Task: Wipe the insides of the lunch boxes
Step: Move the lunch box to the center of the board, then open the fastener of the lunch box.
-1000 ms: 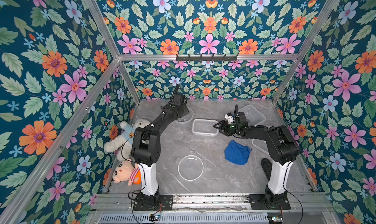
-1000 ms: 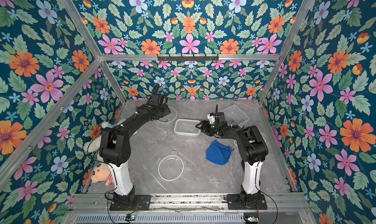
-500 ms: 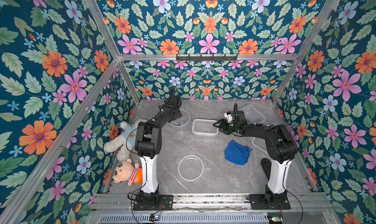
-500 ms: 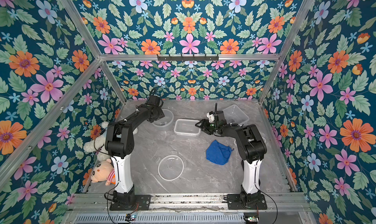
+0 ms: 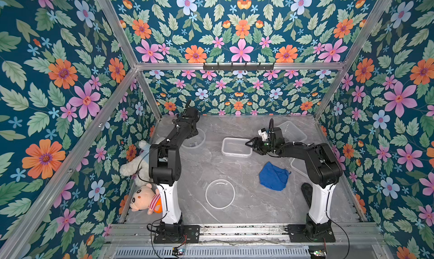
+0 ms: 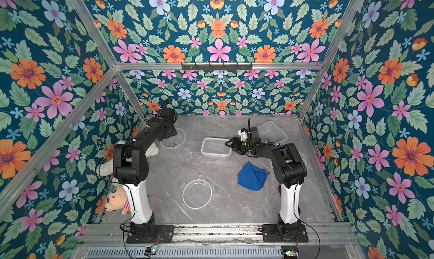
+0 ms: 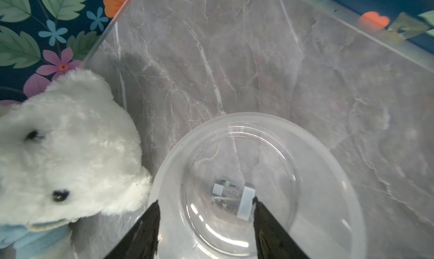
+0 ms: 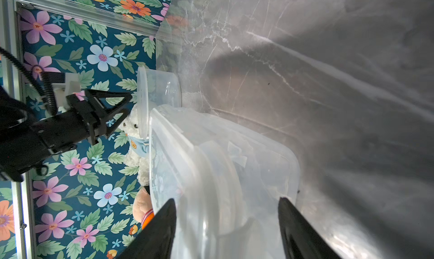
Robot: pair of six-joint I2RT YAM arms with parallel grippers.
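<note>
Left gripper point(image 7: 205, 201) is hovering wide open over the round tub point(image 7: 328, 175) beside the white teddy point(image 7: 65, 140), holding nothing; right gripper point(image 8: 227, 199) is waiting, jaws spread and empty, at the end of the rectangular tub point(image 5: 236, 147) mid-table

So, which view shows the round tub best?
Left wrist: the round tub is large in the lower middle, label visible. Both top views show it small, partly hidden by the left arm; right wrist shows it side-on.
</note>
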